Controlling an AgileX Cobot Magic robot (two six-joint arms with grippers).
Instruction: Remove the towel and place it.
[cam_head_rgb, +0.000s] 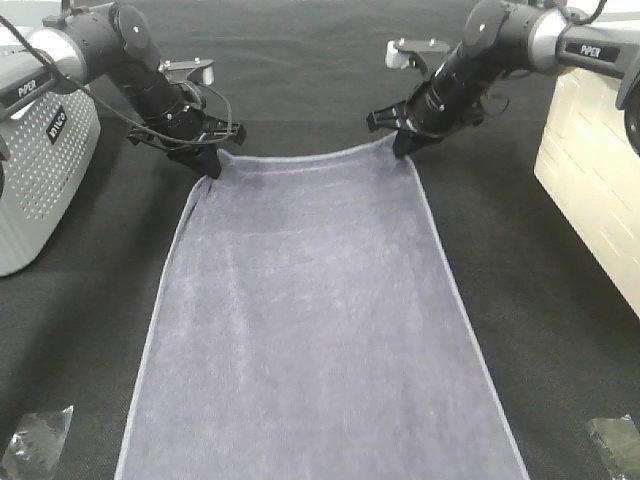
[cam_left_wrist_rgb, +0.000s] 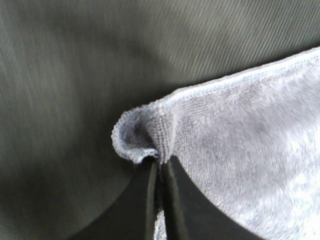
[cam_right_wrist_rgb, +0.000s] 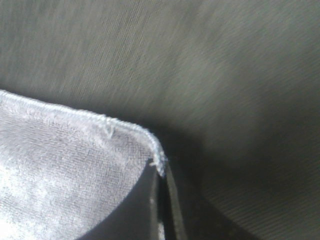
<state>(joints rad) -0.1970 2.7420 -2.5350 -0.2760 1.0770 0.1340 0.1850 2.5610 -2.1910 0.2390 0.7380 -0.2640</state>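
Towel (cam_head_rgb: 315, 320) is spread flat on the black cloth (cam_head_rgb: 300, 60) covering the table, long axis running from the far side toward the camera in the high view, near end cut off by the frame edge. It looks wider toward the camera and narrower at the far end; the far short edge sags in a shallow curve between the two grippers. Side hems visible as a thin pale stitched line down both long edges. Left gripper (cam_head_rgb: 212, 166) has the far left corner, jaws pressed together on the fabric; left wrist view shows the corner (cam_left_wrist_rgb: 142, 135) bunched and curled over just past the fingertips (cam_left_wrist_rgb: 172, 200), hem folded back on itself. Right gripper (cam_head_rgb: 405, 148) has the far right corner, jaws also closed tight on it; right wrist view shows the corner tip (cam_right_wrist_rgb: 159, 162) pinched right at the finger ends (cam_right_wrist_rgb: 150, 210), rest of the towel lying smooth beside it. Both held corners look slightly lifted off the cloth; exact clearance can't be told. Grey perforated bin (cam_head_rgb: 40, 170) sits at the left edge, a cream-coloured box (cam_head_rgb: 590, 190) at the right, both clear of the towel. Crumpled clear plastic (cam_head_rgb: 35, 440) near the bottom left corner, another scrap (cam_head_rgb: 615, 440) at bottom right.
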